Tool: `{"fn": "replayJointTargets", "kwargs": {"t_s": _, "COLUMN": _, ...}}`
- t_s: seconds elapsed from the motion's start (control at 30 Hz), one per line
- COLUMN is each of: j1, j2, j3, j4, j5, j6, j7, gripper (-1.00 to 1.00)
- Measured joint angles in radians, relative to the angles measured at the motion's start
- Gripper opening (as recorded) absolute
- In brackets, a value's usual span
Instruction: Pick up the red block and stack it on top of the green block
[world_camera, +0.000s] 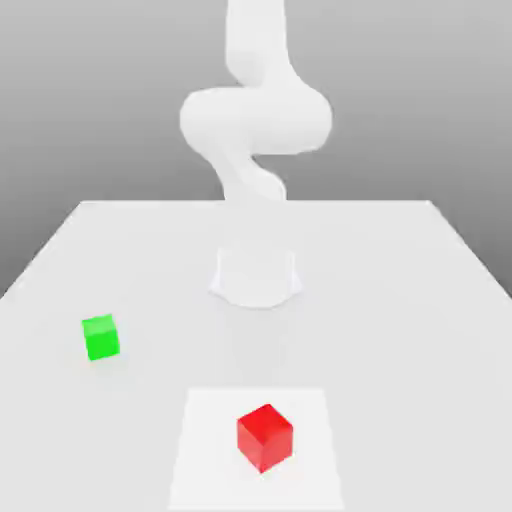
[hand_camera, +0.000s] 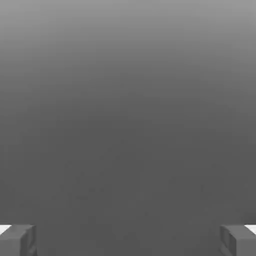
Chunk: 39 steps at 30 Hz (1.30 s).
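Jaws (hand_camera: 128, 240) are standing fully apart with nothing between them, just bare grey background ahead of the fingertips (hand_camera: 17, 240). Red block (world_camera: 265, 437) is sitting on the tabletop (world_camera: 420, 300), well clear of the jaws, not yet approached. Green block (world_camera: 100, 337) is resting well apart from it, toward the exterior view's left. Best approach: centring the jaws over red, squaring to its flat faces, then descending straight.

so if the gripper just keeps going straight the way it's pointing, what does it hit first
Nothing that shows. In the hand view the gripper is open, fingertips wide apart, with plain grey ahead and neither block in its line. The way looks free, though depth there is hard to judge.
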Motion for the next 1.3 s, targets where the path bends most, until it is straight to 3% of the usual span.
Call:
{"fn": "replayJointTargets", "kwargs": {"t_s": 0.7, "j1": 0.145, "j2": 0.767, "j3": -0.115, "j4": -0.319, "j5": 0.033, "j6": 0.396, "j7": -0.566, "gripper": 0.00}}
{"fn": "replayJointTargets", "kwargs": {"t_s": 0.9, "j1": 0.103, "j2": 0.984, "j3": -0.060, "j4": -0.303, "j5": 0.096, "j6": 0.569, "j7": -0.634, "gripper": 0.00}}
{"fn": "replayJointTargets", "kwargs": {"t_s": 0.93, "j1": 0.097, "j2": 1.004, "j3": -0.052, "j4": -0.301, "j5": 0.101, "j6": 0.585, "j7": -0.638, "gripper": -1.00}}
{"fn": "replayJointTargets", "kwargs": {"t_s": 1.13, "j1": 0.091, "j2": 1.013, "j3": -0.046, "j4": -0.299, "j5": 0.100, "j6": 0.591, "j7": -0.638, "gripper": -1.00}}
{"fn": "replayJointTargets", "kwargs": {"t_s": 1.3, "j1": 0.108, "j2": 0.876, "j3": -0.075, "j4": -0.320, "j5": 0.048, "j6": 0.477, "j7": -0.599, "gripper": -1.00}}
